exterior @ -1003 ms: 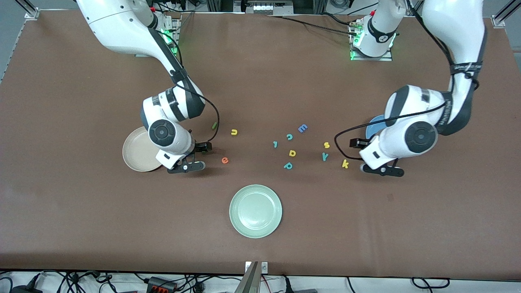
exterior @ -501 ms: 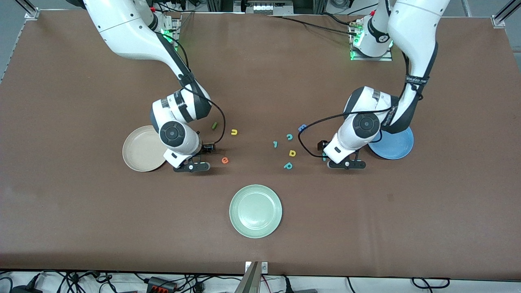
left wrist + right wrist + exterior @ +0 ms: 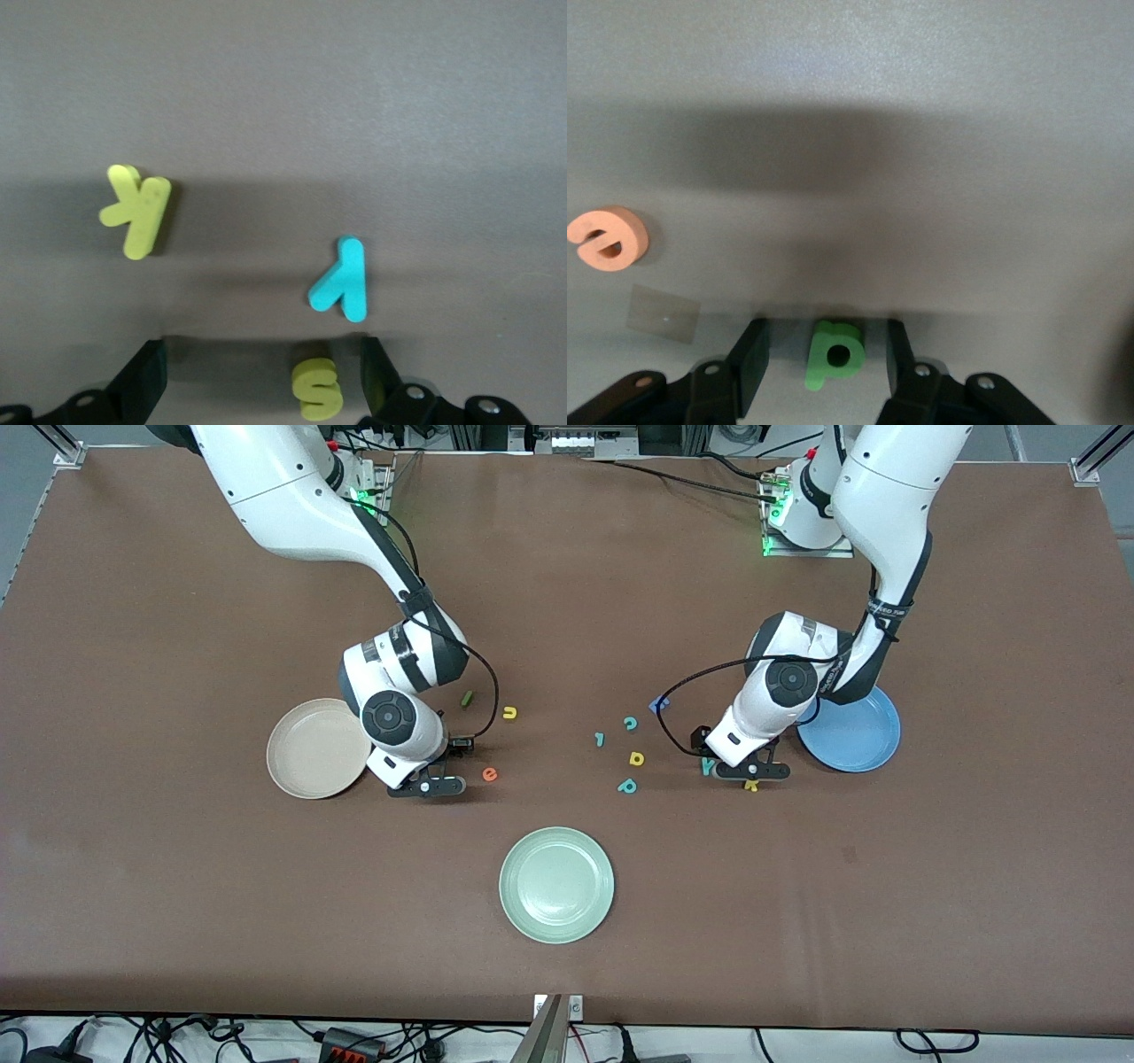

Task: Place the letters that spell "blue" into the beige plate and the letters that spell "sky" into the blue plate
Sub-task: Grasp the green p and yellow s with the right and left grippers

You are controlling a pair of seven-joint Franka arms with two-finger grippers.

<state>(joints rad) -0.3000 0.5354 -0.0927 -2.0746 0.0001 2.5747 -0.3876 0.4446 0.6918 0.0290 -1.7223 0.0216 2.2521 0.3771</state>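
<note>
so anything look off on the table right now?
Nothing spilled or damaged. One oddity: a pale square patch on the table beside the orange e, possibly tape. No letters show in the beige plate or the blue plate yet.

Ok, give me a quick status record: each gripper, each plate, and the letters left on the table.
left gripper: open, straddling yellow s; k and y lie close by
right gripper: fingers either side of green b, not yet clamped
beige plate: no letters
blue plate: no letters
green plate: no letters
still on table: all the letters, including e, u, l
</note>
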